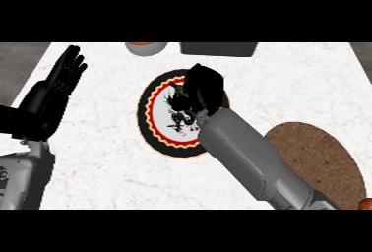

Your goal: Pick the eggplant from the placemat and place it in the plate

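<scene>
My right hand [204, 87] hangs over the upper right part of the plate [154, 129], fingers curled into a rounded bunch. The plate is round, with a black rim, a red and yellow ring and a white middle bearing a dark drawing. No eggplant shows apart from the hand; the curled fingers hide it. The brown round placemat [320, 160] lies to the right of the plate, partly under my right forearm, with nothing on its visible part. My left hand [62, 81] rests open at the left edge, fingers up.
At the counter's far edge stand a pale bowl with an orange inside [145, 47] and a dark grey box [218, 48]. A small reddish thing [365, 203] peeks in at the lower right corner. White marbled counter [109, 162] spreads between my left arm and the plate.
</scene>
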You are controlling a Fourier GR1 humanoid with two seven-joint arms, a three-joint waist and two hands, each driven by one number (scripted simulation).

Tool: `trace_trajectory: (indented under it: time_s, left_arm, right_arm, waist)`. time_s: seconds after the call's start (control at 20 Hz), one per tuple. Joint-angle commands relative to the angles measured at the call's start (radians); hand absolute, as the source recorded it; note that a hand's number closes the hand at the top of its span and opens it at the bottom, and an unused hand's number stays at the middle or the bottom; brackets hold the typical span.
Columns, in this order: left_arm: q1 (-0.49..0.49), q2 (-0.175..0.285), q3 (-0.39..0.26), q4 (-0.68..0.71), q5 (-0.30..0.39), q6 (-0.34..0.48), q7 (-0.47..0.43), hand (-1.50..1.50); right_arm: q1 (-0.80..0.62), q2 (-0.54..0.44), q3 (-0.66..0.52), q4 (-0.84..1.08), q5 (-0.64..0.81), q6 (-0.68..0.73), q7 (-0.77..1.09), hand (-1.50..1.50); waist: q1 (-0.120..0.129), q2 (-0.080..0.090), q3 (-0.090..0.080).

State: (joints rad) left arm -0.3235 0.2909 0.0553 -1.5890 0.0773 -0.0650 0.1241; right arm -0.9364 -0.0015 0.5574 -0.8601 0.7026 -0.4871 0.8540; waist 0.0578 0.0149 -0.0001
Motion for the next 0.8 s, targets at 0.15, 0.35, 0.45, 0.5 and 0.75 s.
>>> trace_trajectory:
  time_s: [0.15,0.35,0.45,0.5,0.75]
  left_arm:
    - [-0.023,-0.020,-0.030,0.012,-0.015,-0.015,-0.021,0.00]
    - [-0.052,-0.044,-0.040,0.018,-0.031,0.016,0.000,0.00]
    - [-0.040,-0.018,-0.026,0.008,-0.013,-0.014,0.008,0.00]
    - [-0.021,-0.034,-0.045,0.015,-0.036,-0.005,-0.019,0.00]
    - [-0.055,-0.025,-0.017,0.043,-0.023,-0.006,-0.017,0.00]
  right_arm:
    - [-0.087,0.001,0.015,0.199,-0.215,-0.173,-0.034,-1.50]
    - [-0.044,0.001,0.005,0.196,-0.346,-0.235,-0.203,-1.50]
    - [-0.059,0.001,-0.008,0.197,-0.386,-0.279,-0.261,-1.50]
    - [-0.034,0.001,0.027,0.188,-0.398,-0.336,-0.274,-1.50]
    - [-0.086,0.001,-0.042,0.182,-0.467,-0.476,-0.377,-1.50]
  waist:
    - [0.034,0.008,0.000]
    - [0.047,0.015,0.002]
    - [0.042,0.012,0.002]
    - [0.053,0.014,0.001]
    - [0.028,0.012,0.001]
